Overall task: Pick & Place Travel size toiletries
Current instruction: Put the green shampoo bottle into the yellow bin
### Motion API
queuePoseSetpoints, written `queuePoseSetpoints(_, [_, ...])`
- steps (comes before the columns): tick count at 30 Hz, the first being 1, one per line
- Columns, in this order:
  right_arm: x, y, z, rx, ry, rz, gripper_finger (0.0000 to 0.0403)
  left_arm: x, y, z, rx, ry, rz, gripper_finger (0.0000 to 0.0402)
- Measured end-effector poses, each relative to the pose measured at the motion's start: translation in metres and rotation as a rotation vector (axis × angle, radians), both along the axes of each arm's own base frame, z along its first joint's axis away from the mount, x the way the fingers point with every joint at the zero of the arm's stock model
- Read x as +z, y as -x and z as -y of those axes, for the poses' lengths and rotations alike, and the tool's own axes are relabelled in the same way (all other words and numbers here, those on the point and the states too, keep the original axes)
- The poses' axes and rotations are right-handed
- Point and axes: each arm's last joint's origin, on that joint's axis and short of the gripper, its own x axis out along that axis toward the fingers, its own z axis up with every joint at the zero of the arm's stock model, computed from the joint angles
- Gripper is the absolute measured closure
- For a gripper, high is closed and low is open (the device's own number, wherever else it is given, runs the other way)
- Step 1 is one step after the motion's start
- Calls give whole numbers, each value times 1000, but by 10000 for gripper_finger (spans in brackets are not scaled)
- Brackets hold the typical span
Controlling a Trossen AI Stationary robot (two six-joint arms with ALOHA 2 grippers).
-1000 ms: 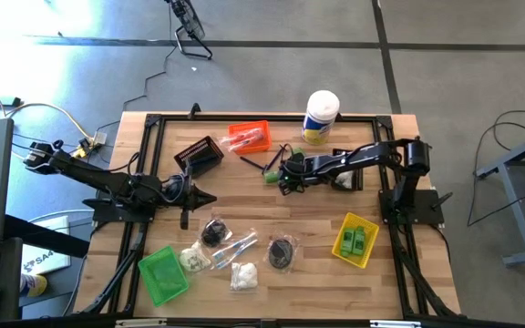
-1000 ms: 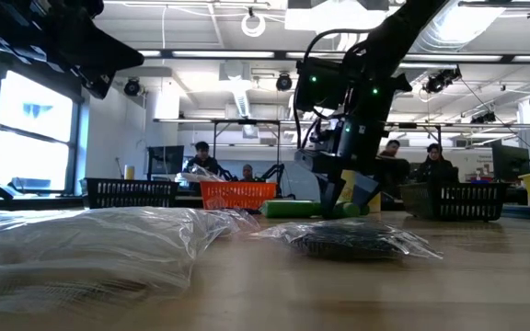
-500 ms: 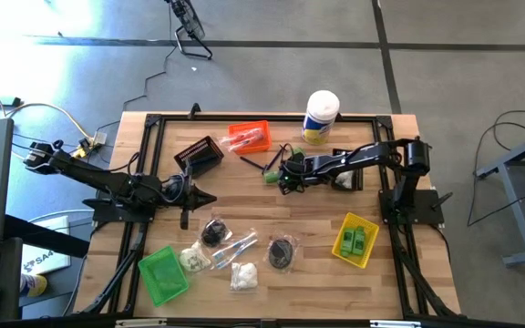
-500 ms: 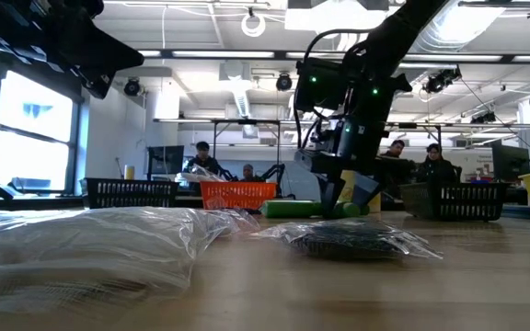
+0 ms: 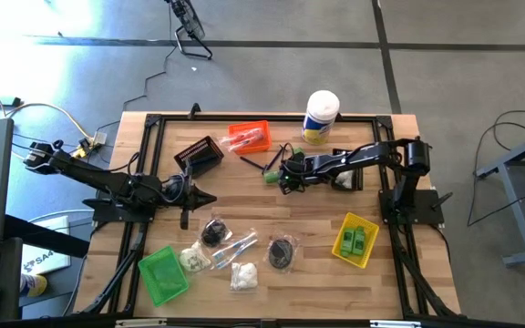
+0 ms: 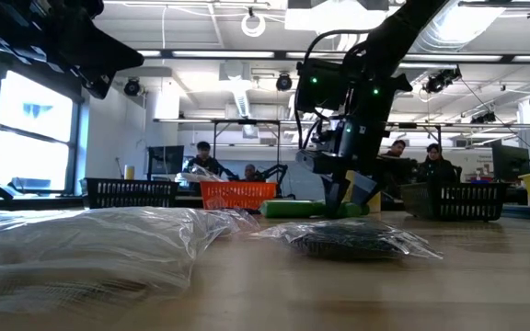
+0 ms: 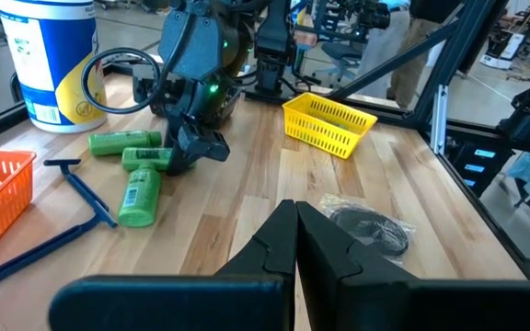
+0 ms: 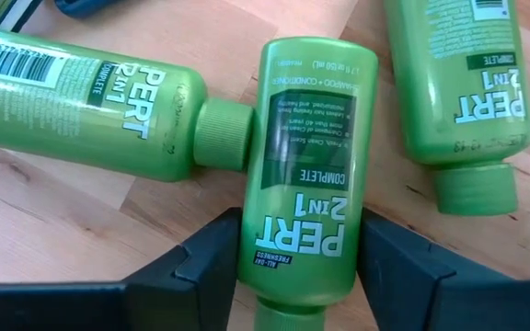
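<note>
Even, bright overhead light; ceiling lamps [image 6: 253, 25] glare in the low view, window [image 6: 26, 119] blown out. Soft short shadows on the bench [image 5: 244, 191]. Low view foreground plastic wrap [image 6: 90, 244] blurred. Right wrist view sharp on the green bottle [image 8: 306, 165].

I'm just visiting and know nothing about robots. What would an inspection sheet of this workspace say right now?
Surface: wooden table inside a black frame.
Job's things: three green bottles lying by blue razors; bagged items near the front edge; two bottles in the yellow bin; packets in the orange bin.
Clutter: white canister, black bin, green bin.
Grippers: right gripper down over the bottles, fingers on either side of the middle one; left gripper shut, empty, waiting at the left.
Cables: loose leads on the floor at left.
Surroundings: people seated at benches beyond the table.
</note>
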Motion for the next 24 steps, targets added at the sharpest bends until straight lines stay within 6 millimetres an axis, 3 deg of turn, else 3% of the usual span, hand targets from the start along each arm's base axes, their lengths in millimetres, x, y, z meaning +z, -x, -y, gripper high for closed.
queuePoseSetpoints(24, [0, 0, -1, 8, -20, 4, 230, -2, 0, 0, 0, -6, -19, 402])
